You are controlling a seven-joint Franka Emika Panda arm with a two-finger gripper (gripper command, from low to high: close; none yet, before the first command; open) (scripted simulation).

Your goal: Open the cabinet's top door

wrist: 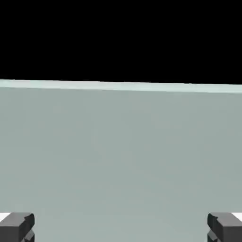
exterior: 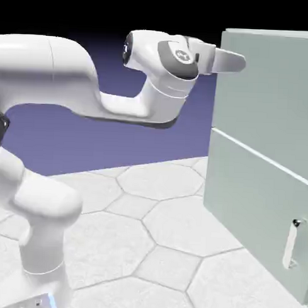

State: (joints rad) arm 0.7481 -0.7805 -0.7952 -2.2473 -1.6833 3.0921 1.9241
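Note:
The cabinet (exterior: 261, 133) is a large pale grey-green box at the exterior view's right, its front split by a thin light seam (exterior: 257, 155). The top door (exterior: 266, 86) is the upper panel. Its handle is cut off at the picture's right edge. My gripper (exterior: 239, 60) points at the top door's upper left corner, close to the panel, high above the floor. In the hand view the gripper (wrist: 121, 230) is open, with the finger tips (wrist: 16, 228) far apart at the bottom corners and nothing between them. The door's flat face (wrist: 121, 156) fills that view up to its top edge.
The lower panel (exterior: 242, 204) carries a small vertical silver handle (exterior: 292, 246) near its right side. A white hexagon-tiled floor (exterior: 147, 232) spreads in front of the cabinet. My arm's base column (exterior: 42, 240) stands at the lower left.

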